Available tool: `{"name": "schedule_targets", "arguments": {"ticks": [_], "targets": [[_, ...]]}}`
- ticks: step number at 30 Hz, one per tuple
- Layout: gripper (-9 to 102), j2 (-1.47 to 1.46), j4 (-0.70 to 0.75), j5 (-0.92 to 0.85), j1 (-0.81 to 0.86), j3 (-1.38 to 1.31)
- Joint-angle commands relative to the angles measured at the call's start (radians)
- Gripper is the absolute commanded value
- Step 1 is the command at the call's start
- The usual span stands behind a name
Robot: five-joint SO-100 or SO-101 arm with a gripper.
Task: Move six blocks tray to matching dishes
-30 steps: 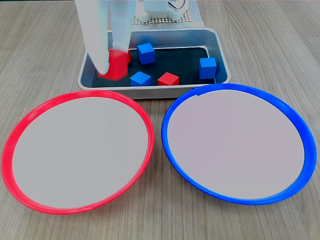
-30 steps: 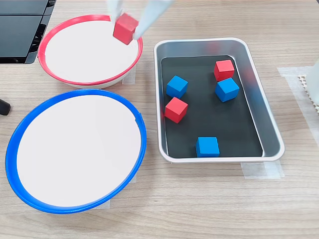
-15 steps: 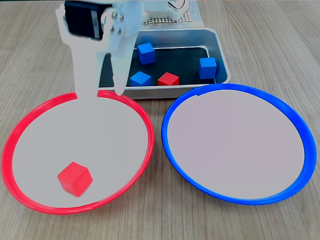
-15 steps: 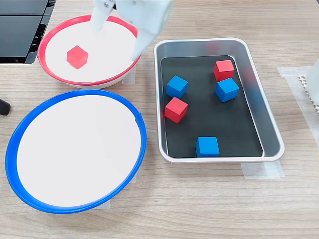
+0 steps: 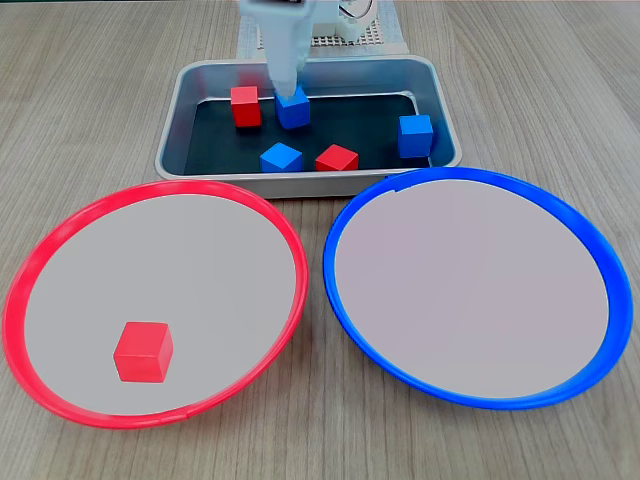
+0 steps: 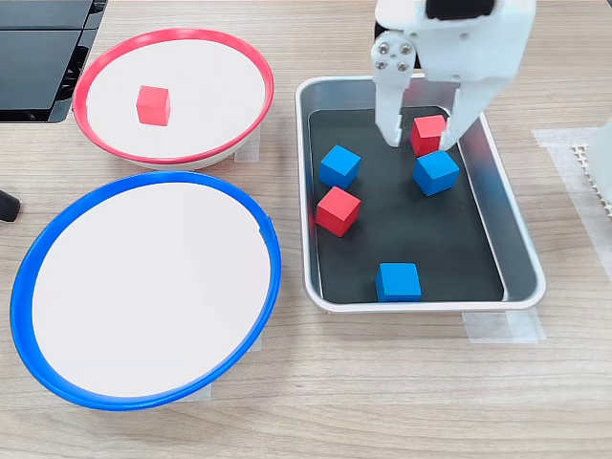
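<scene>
Gripper (image 6: pixel 421 143): hung above the tray, jaws spread and empty, above a blue block; judged a line-up for the next pick.
First red block (image 6: pixel 429 134): sat on the dark floor near the tray's far short edge in a fixed view, seemingly between the two fingers (image 6: pixel 390 129); contact with either finger could not be told.
Tray (image 6: pixel 521 239): silver pan beside both dishes; it held five cubes, so the supply was not exhausted.
Second red block (image 6: pixel 338 210): lay near the tray's long edge facing the dishes.
Blue blocks: the targeted one just beside the first red cube (image 6: pixel 436 172), one nearer the dish-side edge (image 6: pixel 339 165), one near the tray's near short edge (image 6: pixel 398 281); all loose and well spaced, which left room for the fingers.
Red-rimmed dish (image 5: pixel 60 235): carried one red cube (image 5: pixel 143 351), resting flat toward the rim closest to the camera in a fixed view; colour matched, so one delivery was judged complete.
Blue-rimmed dish (image 5: pixel 345 225): held no cube.
Progress: one of six placed, five remaining.
</scene>
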Motion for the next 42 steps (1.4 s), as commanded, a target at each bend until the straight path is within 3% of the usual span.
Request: {"name": "schedule_targets", "arguments": {"ticks": [1,8,13,27,32,36,42], "targets": [[20,-0.029,-0.025,0.138,0.020,-0.040],[22,-0.110,-0.003,0.201,0.072,-0.209],[22,-0.186,-0.080,0.176,0.094,-0.215],[18,-0.364,-0.150,0.169,0.000,-0.256],[2,-0.402,-0.129,0.140,-0.017,-0.313],[0,-0.342,-0.043,0.064,-0.018,-0.290],[0,-0.118,0.216,-0.133,-0.092,-0.308]]}}
